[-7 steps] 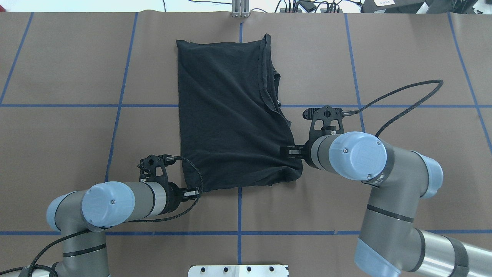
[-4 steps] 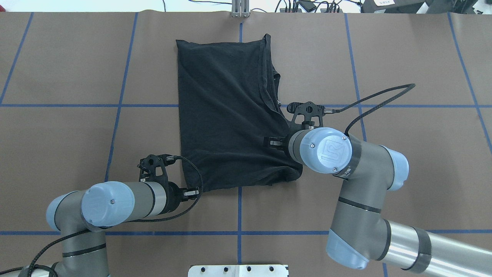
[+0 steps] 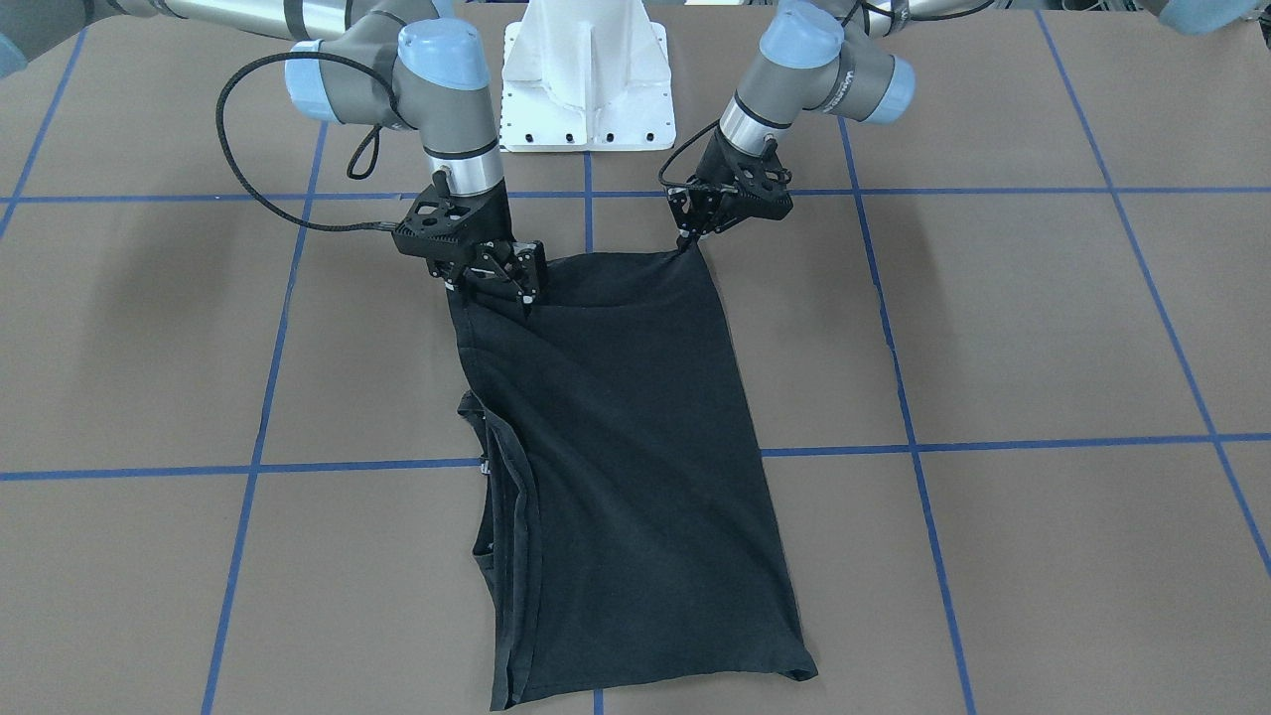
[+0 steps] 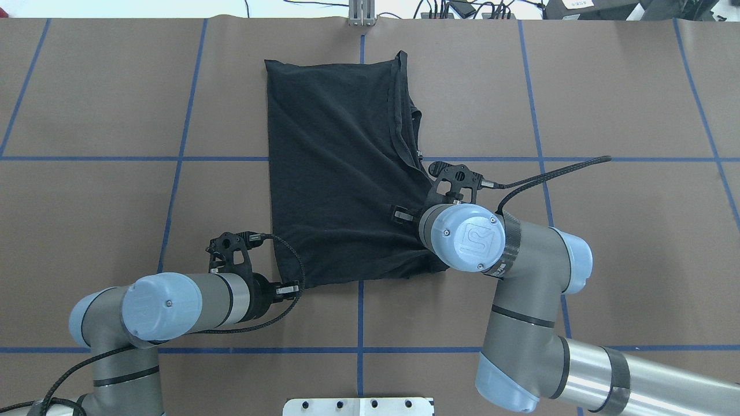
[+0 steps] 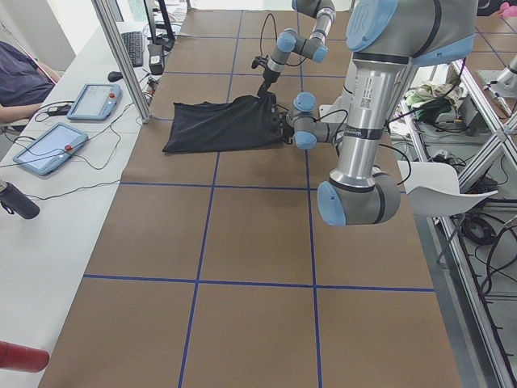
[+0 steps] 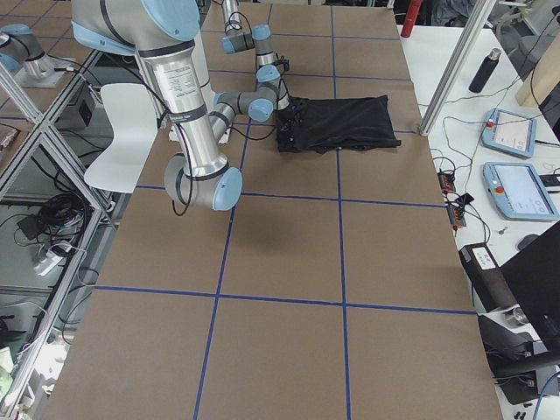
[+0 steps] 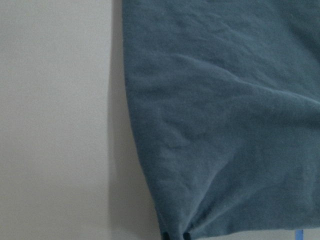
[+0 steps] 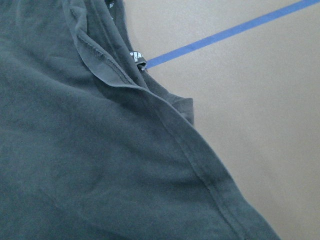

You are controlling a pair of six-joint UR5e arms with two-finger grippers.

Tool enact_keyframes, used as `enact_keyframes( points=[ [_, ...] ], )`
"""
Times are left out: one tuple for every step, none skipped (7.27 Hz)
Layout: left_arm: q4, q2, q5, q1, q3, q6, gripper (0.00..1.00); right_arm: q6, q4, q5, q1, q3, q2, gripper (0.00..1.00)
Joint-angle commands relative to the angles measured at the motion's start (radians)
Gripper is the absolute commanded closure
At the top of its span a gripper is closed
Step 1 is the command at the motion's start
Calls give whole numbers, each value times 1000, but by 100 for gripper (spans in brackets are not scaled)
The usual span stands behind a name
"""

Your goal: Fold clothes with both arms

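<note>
Brown table (image 4: 104, 231) crossed by blue tape lines (image 4: 115, 158) fills the scene. At the left, the left gripper (image 4: 292, 288) pinches the near left corner of the shirt (image 4: 335, 162), jaws closed on the cloth. The black shirt lies folded lengthwise at the table's middle, plain side up, with layered hems along its right side. Low over its near right part, the right gripper (image 3: 496, 286) has its jaws apart.

One view high behind looking forward and down, one opposite facing back steeply, two from the surface (image 5: 258, 242) ends, wrist views close on the T-shirt (image 7: 225, 125) (in every view)
</note>
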Motion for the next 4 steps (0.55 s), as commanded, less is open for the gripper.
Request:
enact_keyframes(
  points=[
    [-2, 2, 1, 0, 0, -2, 100, 59, -2, -46, -58, -9, -4, 12],
    [-2, 0, 1, 0, 1, -2, 100, 62, -2, -55, -69, -12, -4, 12],
    [-2, 0, 1, 0, 1, -2, 100, 62, -2, -71, -80, -21, -4, 10],
    [-2, -1, 1, 2, 0, -2, 100, 62, -2, -77, -84, -32, -3, 10]
  ],
)
